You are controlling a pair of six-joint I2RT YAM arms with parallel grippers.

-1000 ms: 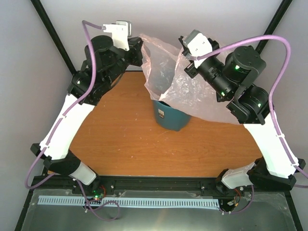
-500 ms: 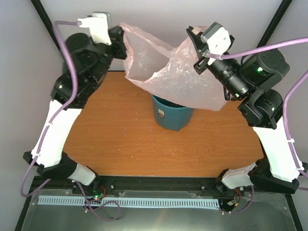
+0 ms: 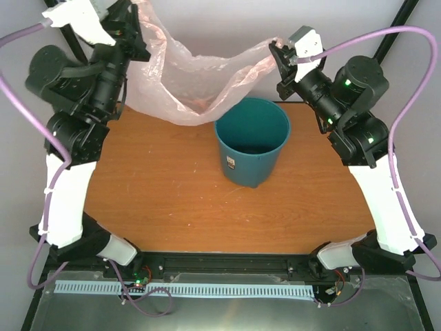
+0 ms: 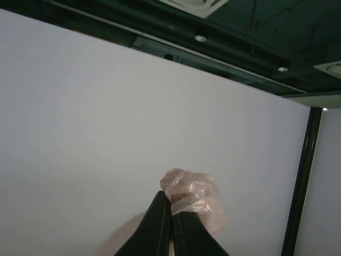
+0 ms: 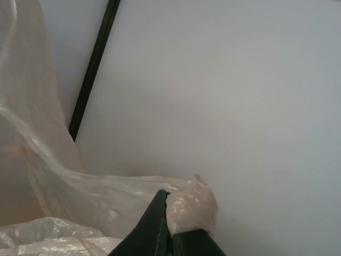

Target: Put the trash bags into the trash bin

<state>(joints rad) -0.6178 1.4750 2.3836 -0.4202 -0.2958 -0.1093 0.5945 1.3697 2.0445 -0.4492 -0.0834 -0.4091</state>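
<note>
The pale-pink trash bag [image 3: 193, 83] hangs stretched in the air between my two grippers, behind and above the teal trash bin [image 3: 253, 148]. The bin stands upright and open on the table, with a white label on its side. My left gripper [image 3: 135, 31] is raised high at the back left and is shut on one end of the bag [image 4: 192, 194]. My right gripper [image 3: 279, 49] is raised at the back right and is shut on the other end [image 5: 189, 208]. The bag's lowest fold sags just left of the bin's rim.
The wooden table [image 3: 172, 200] carries only the bin. Black frame posts [image 3: 408, 14] stand at the back corners before a white wall. A black rail [image 3: 227, 262] runs along the near edge.
The left gripper has lifted, and the two grippers have spread apart. The bag has come off the bin's mouth and now stretches wide behind it. The left arm swung far up and left.
</note>
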